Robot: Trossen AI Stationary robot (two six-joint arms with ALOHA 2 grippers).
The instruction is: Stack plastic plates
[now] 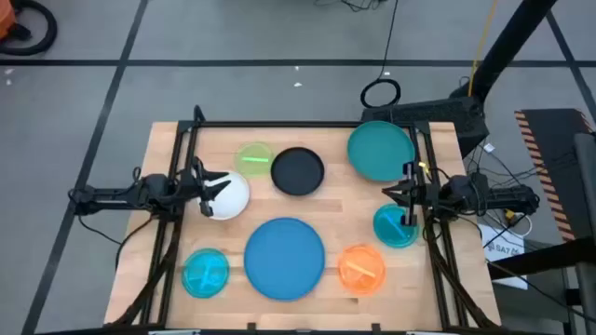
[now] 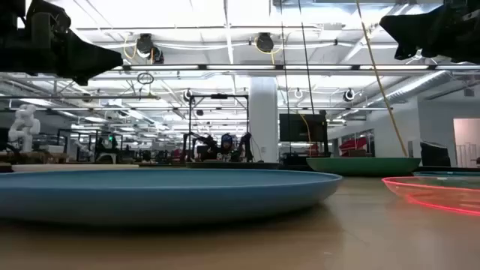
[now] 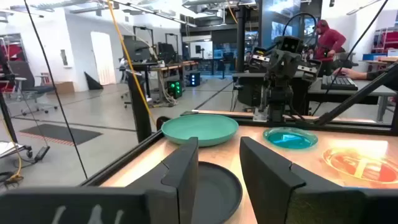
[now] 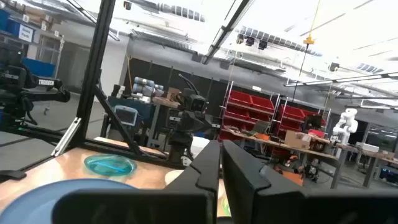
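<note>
The left gripper (image 1: 207,183), jaws parted, is held over the white plate (image 1: 228,196) at centre-left, presumably for pickup; the right gripper (image 1: 402,194), closed and empty, waits above the small teal plate (image 1: 395,226) at right.

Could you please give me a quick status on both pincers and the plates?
Left pincer open over white plate. Right pincer shut, empty, above small teal plate. Plates all separate, none stacked. Nothing in the way.
</note>
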